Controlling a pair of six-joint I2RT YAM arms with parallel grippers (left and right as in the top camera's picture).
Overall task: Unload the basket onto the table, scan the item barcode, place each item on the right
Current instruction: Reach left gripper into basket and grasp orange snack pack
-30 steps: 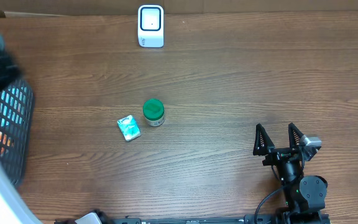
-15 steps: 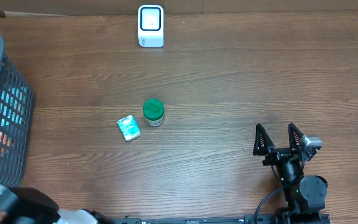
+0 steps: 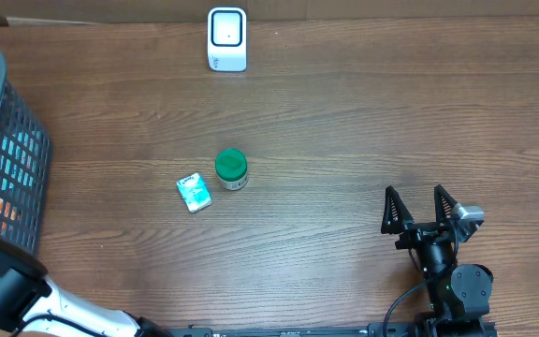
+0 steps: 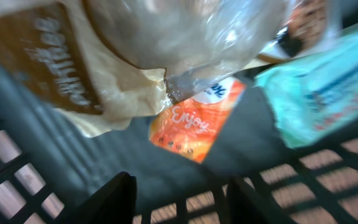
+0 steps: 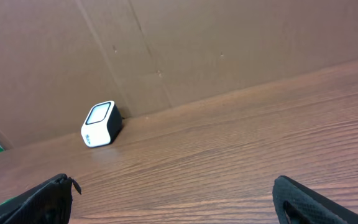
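The white barcode scanner (image 3: 226,38) stands at the table's far edge; the right wrist view shows it as a scanner (image 5: 99,124) against the cardboard wall. A green-lidded jar (image 3: 231,169) and a small teal packet (image 3: 193,193) lie mid-table. My left gripper (image 4: 182,186) hangs open inside the basket, nothing between its fingers. Beyond it lie an orange "Enjoy" packet (image 4: 194,127), a teal pack (image 4: 328,93) and a brown bag under clear plastic (image 4: 73,68). Over bare wood at the front right, my right gripper (image 3: 415,197) is wide open and empty.
The dark mesh basket (image 3: 7,159) fills the left edge of the table. My left arm (image 3: 3,290) shows at the bottom left corner. A cardboard wall (image 5: 229,43) runs behind the scanner.
The left arm swung from a blur over the basket's upper part down to the bottom left corner. The right arm and the table items have not moved.
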